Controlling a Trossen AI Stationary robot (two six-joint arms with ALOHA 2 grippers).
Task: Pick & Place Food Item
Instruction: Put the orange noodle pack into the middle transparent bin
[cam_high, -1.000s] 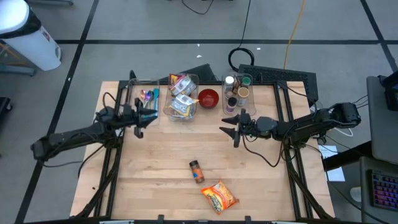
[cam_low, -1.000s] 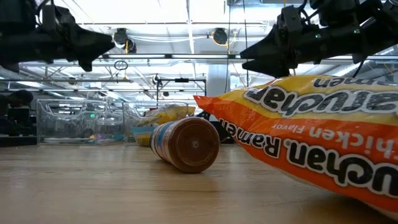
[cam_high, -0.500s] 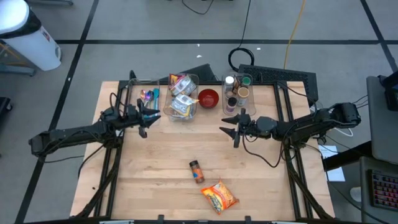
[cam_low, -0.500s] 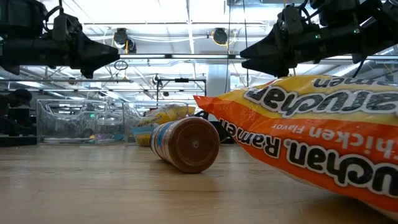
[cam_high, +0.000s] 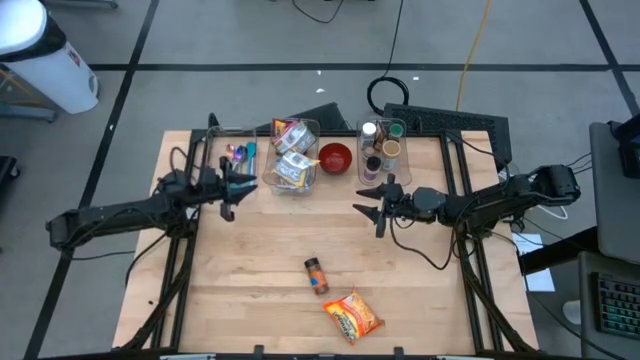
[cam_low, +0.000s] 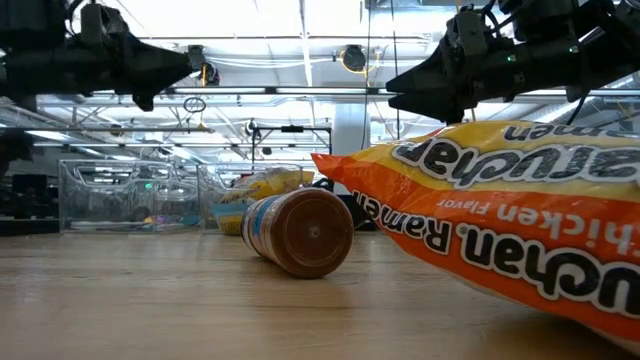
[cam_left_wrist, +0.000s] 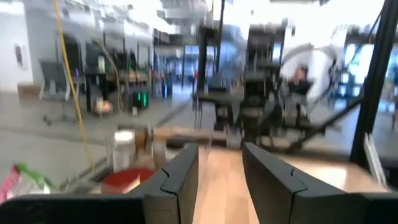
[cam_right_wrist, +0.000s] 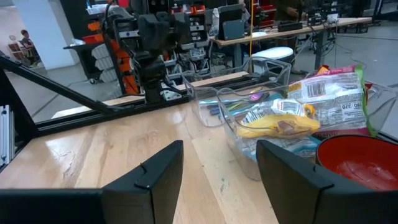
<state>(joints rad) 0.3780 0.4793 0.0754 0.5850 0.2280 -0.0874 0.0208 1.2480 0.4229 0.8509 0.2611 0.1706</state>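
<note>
The wooden table (cam_high: 250, 260) stands on a grey floor crossed by dark lines. A white bin (cam_high: 45, 60) stands far left, off the table. The left gripper (cam_high: 232, 186) hovers by the far-left clear bins (cam_high: 290, 160), fingers parted, holding nothing. The spice jar (cam_high: 316, 275) lies near centre; the ramen packet (cam_high: 353, 316) lies nearer, just right. The right gripper (cam_high: 372, 203) hovers right of centre, spread and unloaded.
</note>
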